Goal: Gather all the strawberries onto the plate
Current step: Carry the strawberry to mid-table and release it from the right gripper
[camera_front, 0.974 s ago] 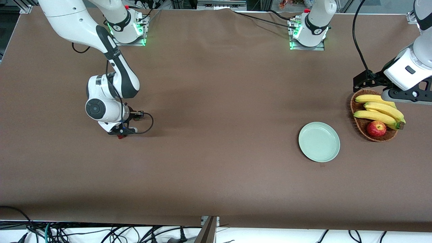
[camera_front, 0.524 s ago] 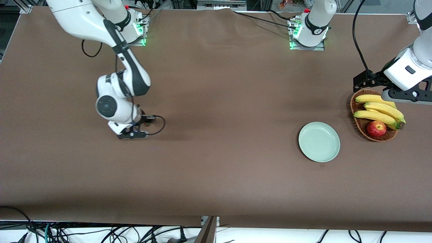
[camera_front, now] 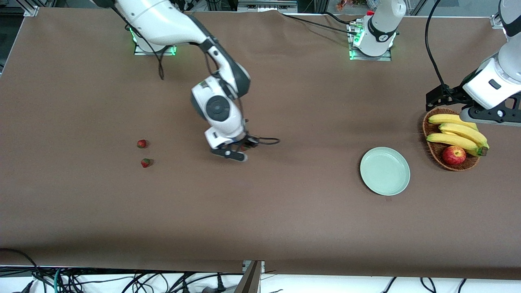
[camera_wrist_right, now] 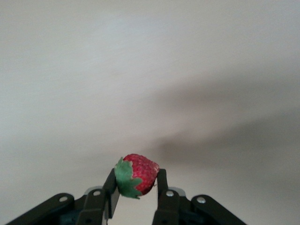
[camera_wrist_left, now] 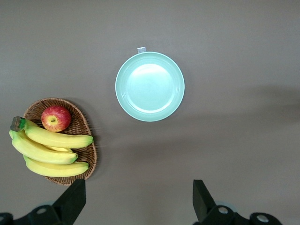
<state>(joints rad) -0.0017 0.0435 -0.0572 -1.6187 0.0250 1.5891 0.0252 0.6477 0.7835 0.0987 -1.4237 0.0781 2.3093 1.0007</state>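
My right gripper (camera_front: 240,152) is shut on a strawberry (camera_wrist_right: 137,174) and holds it above the bare table near the middle. Its red body and green top show between the fingers (camera_wrist_right: 110,190) in the right wrist view. Two more strawberries lie on the table toward the right arm's end, one (camera_front: 141,143) farther from the front camera than the other (camera_front: 145,162). The mint-green plate (camera_front: 385,171) lies empty toward the left arm's end; it also shows in the left wrist view (camera_wrist_left: 150,86). My left gripper (camera_wrist_left: 138,201) is open and empty, waiting high beside the basket.
A brown wicker basket (camera_front: 432,150) with bananas (camera_front: 458,134) and a red apple (camera_front: 454,155) stands beside the plate at the left arm's end. It also shows in the left wrist view (camera_wrist_left: 89,150). Cables hang below the table's front edge.
My right gripper has lifted one strawberry from the group and carried it toward the plate. Two strawberries now lie uncovered where it was. The left arm has not moved.
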